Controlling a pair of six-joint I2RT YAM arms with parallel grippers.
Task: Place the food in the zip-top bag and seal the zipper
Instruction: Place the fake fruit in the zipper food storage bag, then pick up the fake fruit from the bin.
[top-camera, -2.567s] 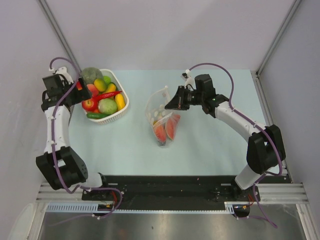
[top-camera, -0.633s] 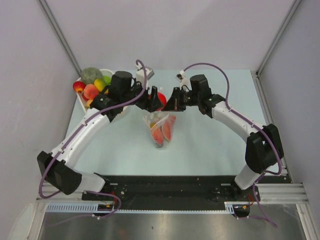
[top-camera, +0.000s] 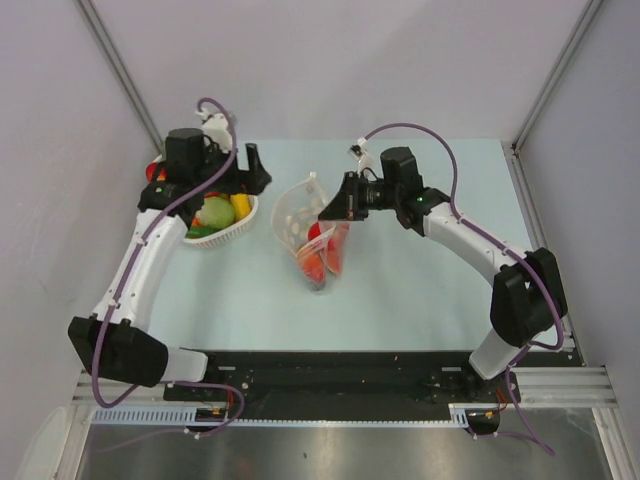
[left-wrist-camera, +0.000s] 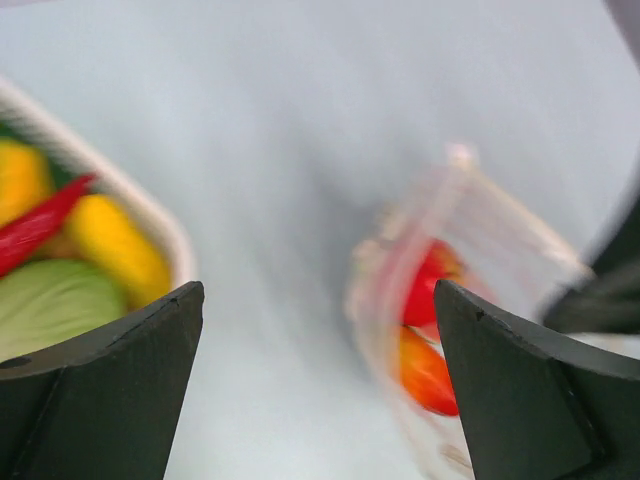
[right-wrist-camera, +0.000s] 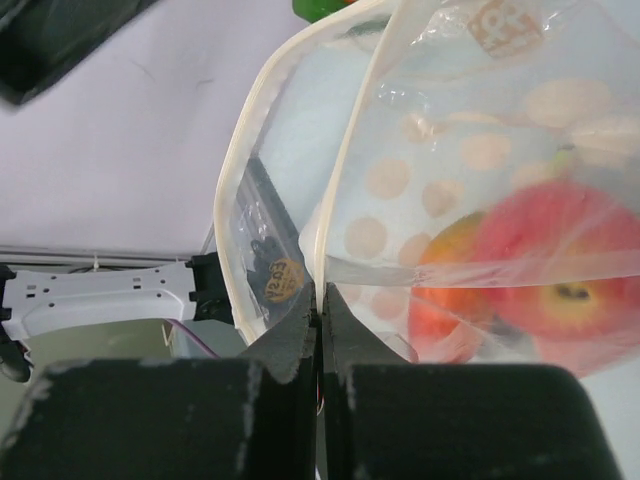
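In the overhead view, the left gripper (top-camera: 256, 168), which a moment ago hung over the mouth of the zip-top bag (top-camera: 298, 212) carrying a red apple, has swung back to the upper left. It now sits beside the right side of the white basket (top-camera: 222, 238), jaws wide and empty. The red apple (top-camera: 316, 233) lies inside the bag at centre frame, above the other red pieces. The right gripper (top-camera: 335, 208) has stayed pinched on the bag's right edge, holding the mouth up and open. The left wrist view is blurred by motion, and nothing lies between the wide-set fingers (left-wrist-camera: 100, 390). A yellow piece (left-wrist-camera: 115, 245), the red pepper (left-wrist-camera: 40, 225) and the green round fruit (left-wrist-camera: 50, 305) sit in the basket at left, with the bag right of centre. In the right wrist view the fingers are closed tight on the bag's rim at lower centre, and the two sides of the zipper (right-wrist-camera: 230, 190) stand apart, unsealed. I judge one more piece delivered; food remains in the basket, so sealing comes later.
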